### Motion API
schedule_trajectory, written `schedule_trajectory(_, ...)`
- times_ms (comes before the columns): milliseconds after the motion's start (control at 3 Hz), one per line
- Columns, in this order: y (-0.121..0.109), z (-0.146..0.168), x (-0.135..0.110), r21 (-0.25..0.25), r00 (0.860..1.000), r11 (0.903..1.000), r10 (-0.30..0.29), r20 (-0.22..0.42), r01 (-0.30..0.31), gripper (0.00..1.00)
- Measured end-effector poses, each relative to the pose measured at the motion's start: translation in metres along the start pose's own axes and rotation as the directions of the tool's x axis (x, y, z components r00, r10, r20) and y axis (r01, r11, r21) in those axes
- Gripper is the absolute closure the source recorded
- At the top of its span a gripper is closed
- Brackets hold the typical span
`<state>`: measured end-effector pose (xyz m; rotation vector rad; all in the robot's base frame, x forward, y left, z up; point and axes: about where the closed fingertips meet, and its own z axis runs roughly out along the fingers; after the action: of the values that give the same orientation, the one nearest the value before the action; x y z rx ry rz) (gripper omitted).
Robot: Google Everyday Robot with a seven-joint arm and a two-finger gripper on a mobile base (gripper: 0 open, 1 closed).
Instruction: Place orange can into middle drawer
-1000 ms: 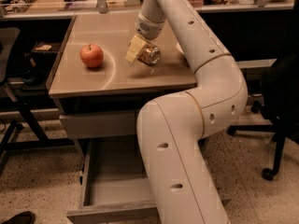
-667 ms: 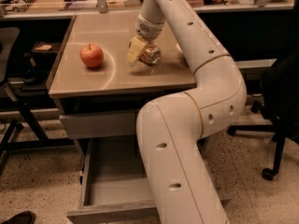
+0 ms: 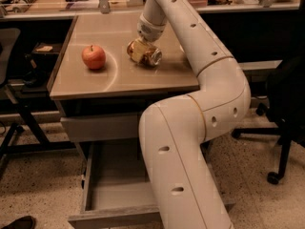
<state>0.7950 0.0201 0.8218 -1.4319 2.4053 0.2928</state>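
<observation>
- Round red apple (image 3: pixel 94 57), left of centre on the tan tabletop (image 3: pixel 119 82): not the target, apart from the can.
- Wide, shallow grey middle drawer (image 3: pixel 112 194), bottom centre: pulled open.
- Small shiny orange-gold drinks can (image 3: pixel 149 57), upper centre, lying tilted on the tabletop. Judged light, thin-walled, slippery and apt to roll; best taken across mid-body.
- Pale two-finger gripper (image 3: pixel 142 49), directly at the can. Whether it is clamped cannot be told.

Warm, dim light; glare on tabletop (image 3: pixel 159 78) near end effector (image 3: pixel 142 54) at orange can (image 3: pixel 152 57).
</observation>
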Motion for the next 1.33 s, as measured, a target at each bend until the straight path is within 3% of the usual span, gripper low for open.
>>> schedule_trajectory(333,-0.003,0.003,-0.004,0.007,1.0,1.0,0.0,0.013,0.0,0.86)
schedule_trajectory(667,-0.002,0.002,-0.005,0.008,1.0,1.0,0.001,0.012,-0.001,1.0)
schedule_trajectory(1333,0.006,-0.028,0.001,0.005,0.999,0.9995,0.03,0.025,-0.03,1.0)
